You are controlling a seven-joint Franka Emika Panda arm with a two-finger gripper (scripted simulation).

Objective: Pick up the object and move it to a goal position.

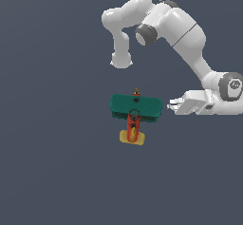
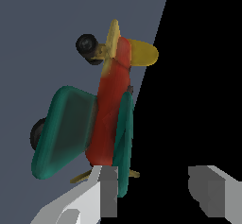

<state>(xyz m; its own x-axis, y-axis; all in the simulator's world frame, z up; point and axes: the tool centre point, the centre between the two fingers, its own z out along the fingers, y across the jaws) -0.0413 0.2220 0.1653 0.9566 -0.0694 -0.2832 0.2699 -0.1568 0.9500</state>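
A small toy plane point(image 1: 135, 112) sits on a bare slate-grey floor point(image 1: 52, 162), its broad teal wings point(image 1: 136, 107) spread across the red-orange body point(image 1: 133, 124), the yellow tail point(image 1: 132, 136) toward the bottom of the exterior view and a tiny propeller at the far end. The white robot arm point(image 1: 175, 29) reaches in from the exterior view's right, and its gripper point(image 1: 172, 106) lies low and level just beside the wing's tip on that side, close to it but not visibly touching. The wrist view shows the two grey fingers point(image 2: 108, 190) standing well apart with nothing between them, the plane point(image 2: 106, 119) just ahead, one finger close by the wing edge and propeller. The toy looks light and rigid, a hard moulded shape that should not give under a squeeze, though its glossy curved surfaces could well slip, and the thin propeller and tail fins look like the parts most easily knocked or snapped. The best hold is probably across the narrow red-orange body behind the wings, where the sides run roughly parallel, or across the stacked wings from front edge to back edge if the opening allows; the wings' full span looks too wide for this hand. The plane has not been lifted, and no goal marker shows in either view.
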